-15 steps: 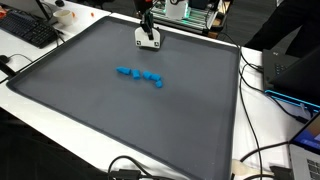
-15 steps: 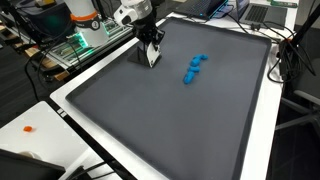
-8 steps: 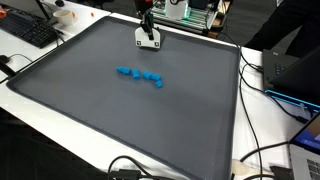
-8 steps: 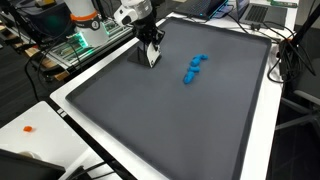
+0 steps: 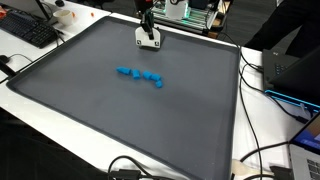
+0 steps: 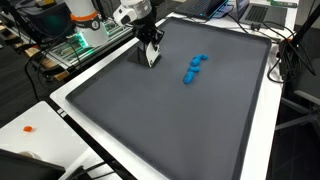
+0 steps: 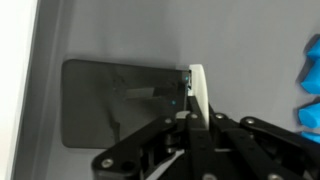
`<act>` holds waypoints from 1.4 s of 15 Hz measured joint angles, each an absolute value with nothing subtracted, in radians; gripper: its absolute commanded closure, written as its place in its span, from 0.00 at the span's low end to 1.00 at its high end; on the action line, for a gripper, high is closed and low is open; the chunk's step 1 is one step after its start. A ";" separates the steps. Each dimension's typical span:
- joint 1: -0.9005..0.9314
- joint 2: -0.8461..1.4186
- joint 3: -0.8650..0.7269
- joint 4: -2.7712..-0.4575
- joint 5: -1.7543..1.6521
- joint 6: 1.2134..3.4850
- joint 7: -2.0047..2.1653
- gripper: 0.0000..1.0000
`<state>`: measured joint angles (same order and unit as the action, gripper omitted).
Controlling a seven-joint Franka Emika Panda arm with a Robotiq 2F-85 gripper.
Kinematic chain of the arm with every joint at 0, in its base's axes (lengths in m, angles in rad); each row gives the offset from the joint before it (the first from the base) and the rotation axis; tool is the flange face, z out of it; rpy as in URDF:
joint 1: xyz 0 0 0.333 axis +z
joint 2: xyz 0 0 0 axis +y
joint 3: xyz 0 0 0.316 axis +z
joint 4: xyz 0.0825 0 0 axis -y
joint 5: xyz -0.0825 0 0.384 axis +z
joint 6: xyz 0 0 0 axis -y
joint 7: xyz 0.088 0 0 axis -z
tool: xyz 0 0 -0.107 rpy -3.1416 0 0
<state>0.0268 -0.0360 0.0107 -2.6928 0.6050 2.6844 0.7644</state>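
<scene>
At the far rim of the grey mat (image 5: 200, 130), around twelve o'clock as I look across it in an exterior view, the gripper (image 5: 148, 35) hangs straight down from the arm. Its two black fingers are drawn together on a small white piece (image 5: 149, 42). The piece sticks out below the fingertips, with its broad face towards me. From the opposite side of the room the same gripper (image 6: 150, 48) sits near ten o'clock on the mat (image 6: 170, 130), and the white piece (image 6: 153, 58) shows as a pale wedge under it. I cannot tell from either spot whether its lower edge rests on the mat or hovers just above.

The wrist view shows the clamp best. There the white piece (image 7: 197, 88) is seen edge-on as a thin upright sliver, pinched between the fingers of the gripper (image 7: 193, 118). A dark rectangular plate lies on the mat (image 7: 120, 40) toward nine o'clock.

A short row of blue pieces (image 5: 140, 75) lies near the middle of the mat. They lie close together and sit well apart from the gripper, at about six o'clock from it. In an exterior view they lie (image 6: 193, 68) at roughly four o'clock from it, and several of them peek in at three o'clock in the wrist view (image 7: 310, 80).

The mat lies on a white table (image 5: 262, 120). A black keyboard (image 5: 30, 30) sits at ten o'clock, and a tiny orange bit (image 6: 30, 128) lies on the table's near corner.
</scene>
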 measured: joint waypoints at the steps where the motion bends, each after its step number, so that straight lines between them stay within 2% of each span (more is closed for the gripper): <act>1: 0.027 -0.039 0.011 -2.698 0.605 2.684 0.769 0.99; 21: 0.027 -0.041 0.020 -2.712 0.606 2.722 0.780 0.99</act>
